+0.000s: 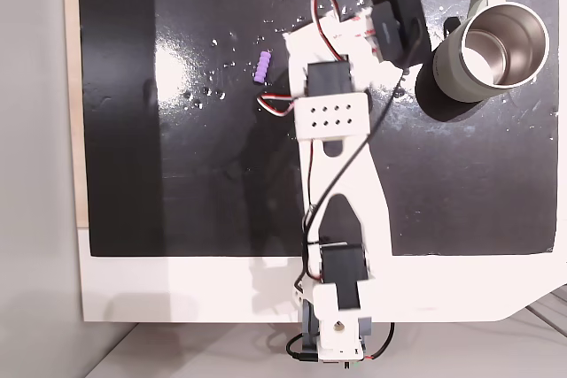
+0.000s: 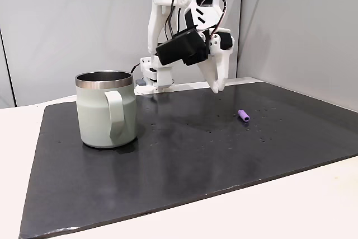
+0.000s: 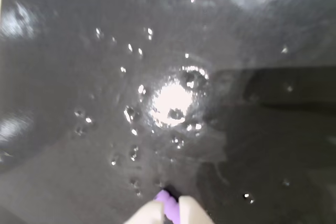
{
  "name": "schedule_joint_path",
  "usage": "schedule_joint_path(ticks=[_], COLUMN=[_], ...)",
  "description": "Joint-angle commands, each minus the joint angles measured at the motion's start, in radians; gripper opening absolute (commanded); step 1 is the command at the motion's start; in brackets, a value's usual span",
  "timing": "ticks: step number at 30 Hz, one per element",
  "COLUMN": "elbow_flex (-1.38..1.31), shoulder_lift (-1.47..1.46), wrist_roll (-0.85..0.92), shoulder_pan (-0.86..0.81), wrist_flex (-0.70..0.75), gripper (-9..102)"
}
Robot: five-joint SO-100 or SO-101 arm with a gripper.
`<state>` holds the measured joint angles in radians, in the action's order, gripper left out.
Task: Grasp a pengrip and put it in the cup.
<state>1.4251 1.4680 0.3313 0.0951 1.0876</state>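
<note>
From above, the little purple pengrip [image 1: 263, 68] lies on the black mat [image 1: 177, 183], just left of the white arm [image 1: 341, 201]. The green cup [image 1: 452, 73] stands well apart from it, far over on the right.

From the side, the gripper [image 2: 217, 85] hangs in the air and points down. Its two fingers are almost pressed together and hold nothing. The pengrip [image 2: 244, 116] rests on the mat, off to the right of the gripper and lower down. The cup [image 2: 98, 118] stands upright at the left.

In the wrist view, the gripper's tips [image 3: 167, 214] peek in at the bottom edge. The pengrip [image 3: 165, 199] shows in the thin gap between them, but the gripper is not over it yet.

The job now is to grab it. I would open the fingers wide first, then move over it and go down slowly with one finger on each side. It is tiny and round, so a bump could make it roll away.
</note>
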Motion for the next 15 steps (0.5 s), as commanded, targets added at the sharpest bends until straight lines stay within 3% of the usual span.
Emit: schedule_joint_path(ticks=[1,6,15], elbow_flex=[-0.172,-0.344,-0.565], shoulder_lift=[-0.067,-0.216,-0.417], wrist_roll=[0.017,0.040,0.095], shoulder_pan=[0.038,0.095,0.158], wrist_flex=[0.066,0.166,0.310], gripper=[6,15,15])
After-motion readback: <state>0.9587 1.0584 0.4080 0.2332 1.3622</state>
